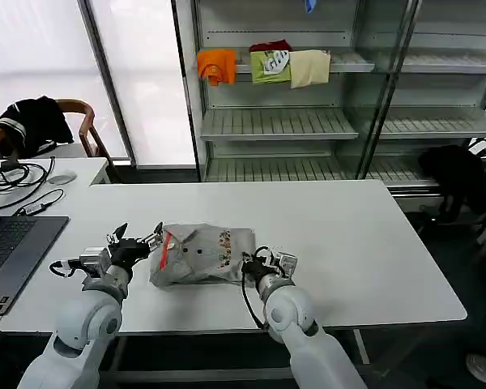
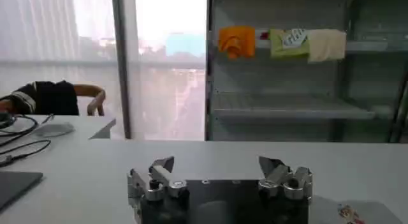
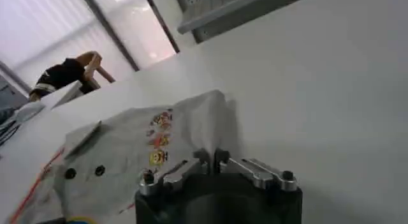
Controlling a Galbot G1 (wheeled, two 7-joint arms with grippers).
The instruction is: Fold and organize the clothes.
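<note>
The clothes are one light grey shirt (image 1: 201,253), lying bunched and partly folded on the white table (image 1: 364,243), with its orange-red collar strip toward my left arm and the small multicolour print on top. My right gripper (image 1: 259,261) is at the shirt's right edge. In the right wrist view its fingertips (image 3: 212,160) are shut on a raised fold of the shirt (image 3: 127,161). At the collar side my left gripper (image 1: 134,240) stands open well above the cloth. Its fingers (image 2: 162,166) are spread wide with nothing between them, and a shirt corner (image 2: 357,212) lies below them.
A laptop (image 1: 12,251), cables (image 1: 16,182) and a mouse (image 1: 61,178) lie on the table's left. A chair (image 1: 73,121) with a black garment stands behind. The shelf unit (image 1: 275,121) holds orange, green and cream folded garments; a black garment (image 1: 458,174) hangs at the right.
</note>
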